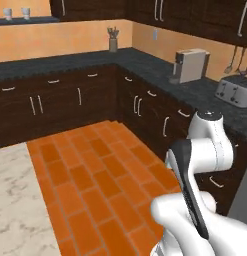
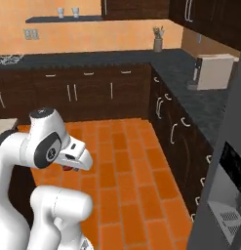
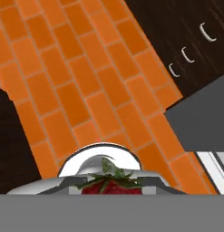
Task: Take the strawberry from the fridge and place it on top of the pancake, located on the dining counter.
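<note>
The gripper is clenched on the strawberry over the orange floor, so it should carry it gently toward the dining counter without loosening.

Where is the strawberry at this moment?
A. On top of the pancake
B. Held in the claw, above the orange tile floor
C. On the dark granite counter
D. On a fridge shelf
B: in the hand view the strawberry sits at the claw, with the orange tile floor beyond it.
</note>
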Controlling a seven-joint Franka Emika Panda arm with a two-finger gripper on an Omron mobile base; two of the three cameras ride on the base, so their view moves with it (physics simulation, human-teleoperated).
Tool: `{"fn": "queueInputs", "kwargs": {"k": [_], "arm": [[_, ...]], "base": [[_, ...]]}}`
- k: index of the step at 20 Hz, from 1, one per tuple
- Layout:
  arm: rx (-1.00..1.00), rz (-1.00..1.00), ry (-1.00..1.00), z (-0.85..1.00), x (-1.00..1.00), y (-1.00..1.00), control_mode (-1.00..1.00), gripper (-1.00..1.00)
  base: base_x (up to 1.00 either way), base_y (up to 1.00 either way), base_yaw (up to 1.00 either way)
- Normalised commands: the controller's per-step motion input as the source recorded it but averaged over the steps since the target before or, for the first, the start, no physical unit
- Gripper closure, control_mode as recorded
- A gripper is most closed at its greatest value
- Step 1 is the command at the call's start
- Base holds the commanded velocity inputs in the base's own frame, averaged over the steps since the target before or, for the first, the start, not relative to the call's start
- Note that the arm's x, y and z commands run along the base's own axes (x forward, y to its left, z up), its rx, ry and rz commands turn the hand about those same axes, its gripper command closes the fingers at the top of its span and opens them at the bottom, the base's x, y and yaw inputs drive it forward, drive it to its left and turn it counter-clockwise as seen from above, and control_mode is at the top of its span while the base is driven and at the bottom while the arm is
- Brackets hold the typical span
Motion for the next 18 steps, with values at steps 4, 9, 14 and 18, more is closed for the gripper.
{"fn": "queueInputs", "kwargs": {"k": [4, 9, 14, 18], "arm": [[0.00, 0.00, 0.00, 0.00, 0.00, 0.00, 1.00, 1.00], [0.00, 0.00, 0.00, 0.00, 0.00, 0.00, 1.00, 1.00], [0.00, 0.00, 0.00, 0.00, 0.00, 0.00, 1.00, 1.00], [0.00, 0.00, 0.00, 0.00, 0.00, 0.00, 1.00, 1.00]], "base": [[-0.92, 0.47, 0.51], [-1.00, 0.27, 0.51], [-1.00, 0.00, 0.30], [-1.00, 0.10, 0.07]]}}
